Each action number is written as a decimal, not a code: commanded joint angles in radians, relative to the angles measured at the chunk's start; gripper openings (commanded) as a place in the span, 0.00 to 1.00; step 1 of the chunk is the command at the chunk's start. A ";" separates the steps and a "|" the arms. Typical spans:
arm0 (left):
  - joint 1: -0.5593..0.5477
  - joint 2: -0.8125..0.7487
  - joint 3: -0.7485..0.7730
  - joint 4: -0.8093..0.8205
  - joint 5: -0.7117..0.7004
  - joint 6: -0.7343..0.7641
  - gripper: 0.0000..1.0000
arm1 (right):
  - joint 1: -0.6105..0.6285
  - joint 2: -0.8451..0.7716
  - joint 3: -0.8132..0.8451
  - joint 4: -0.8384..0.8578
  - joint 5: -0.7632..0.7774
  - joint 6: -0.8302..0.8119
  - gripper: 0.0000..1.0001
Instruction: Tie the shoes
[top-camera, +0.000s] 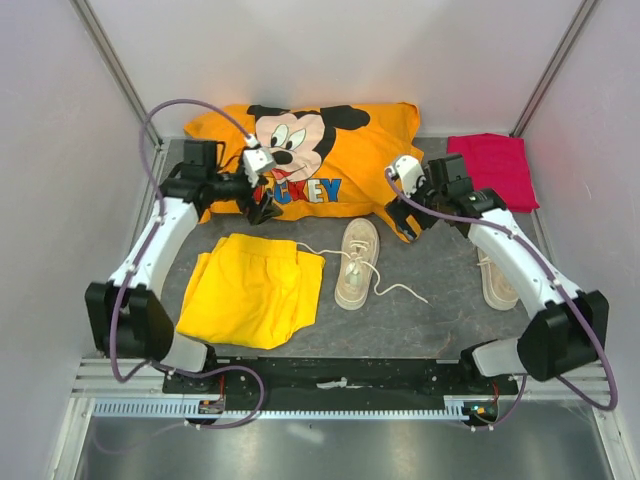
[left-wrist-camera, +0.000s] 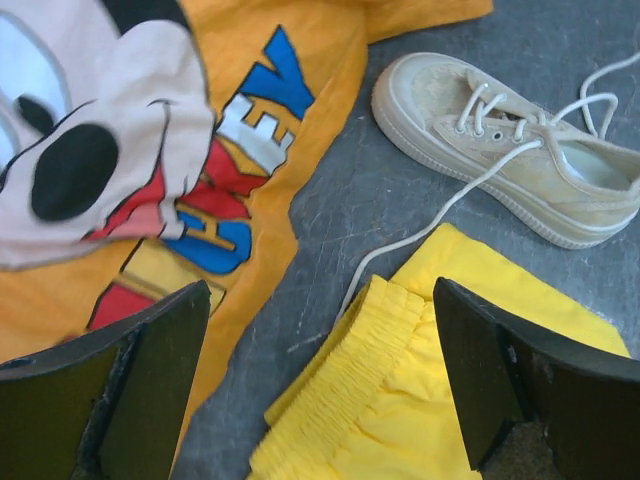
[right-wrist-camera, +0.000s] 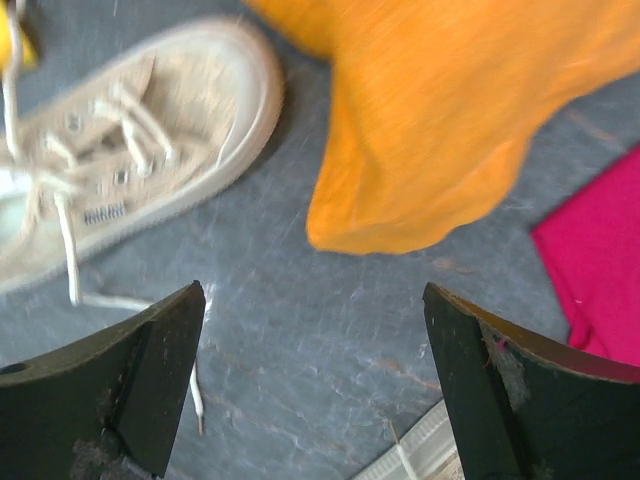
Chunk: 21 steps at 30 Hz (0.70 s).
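Left gripper (left-wrist-camera: 320, 390) is seen spread wide, nothing held between the jaws. Below it, the orange Mickey shirt (left-wrist-camera: 120, 180), the grey mat (left-wrist-camera: 330, 200) and the waistband of the yellow shorts (left-wrist-camera: 400, 400) are seen. From above, the left gripper (top-camera: 264, 204) is placed over the shirt's lower edge; it is not in contact with the fabric.

Right gripper (right-wrist-camera: 315, 390) is also spread wide and empty, with bare mat seen through the gap. From above, it (top-camera: 412, 222) is placed over the shirt's right corner, near the toe of the centre shoe (top-camera: 356, 263).

Centre shoe is laid on the mat between the shorts (top-camera: 252, 290) and the right arm, toe pointed away from the bases. Its laces (top-camera: 400, 290) are loose: one end is trailed toward the shorts, the other out to the right on the mat.

Right-hand shoe (top-camera: 497, 283) is mostly hidden under the right arm; only part of its side is seen. A pale strip at the bottom edge of the right wrist view is cut off and cannot be identified. That view is blurred, so the shoe's (right-wrist-camera: 130, 150) eyelets are hard to make out. The heel of the centre shoe (left-wrist-camera: 510, 150) is cropped in the left wrist view. A pink cloth (top-camera: 495, 170) is laid at the far right.
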<state>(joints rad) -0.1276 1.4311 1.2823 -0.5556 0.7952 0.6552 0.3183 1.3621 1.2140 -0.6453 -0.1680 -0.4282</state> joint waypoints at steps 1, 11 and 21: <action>-0.075 0.126 0.055 -0.096 0.035 0.288 0.99 | 0.002 0.057 -0.014 -0.151 -0.113 -0.243 0.98; -0.136 0.435 0.209 -0.251 0.019 0.645 0.59 | 0.001 0.069 -0.159 -0.188 -0.097 -0.311 0.98; -0.149 0.689 0.368 -0.417 -0.112 0.992 0.37 | 0.002 0.158 -0.169 -0.203 -0.038 -0.305 0.98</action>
<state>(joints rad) -0.2737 2.0655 1.5959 -0.8574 0.7387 1.4284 0.3187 1.4948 1.0588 -0.8371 -0.2367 -0.7044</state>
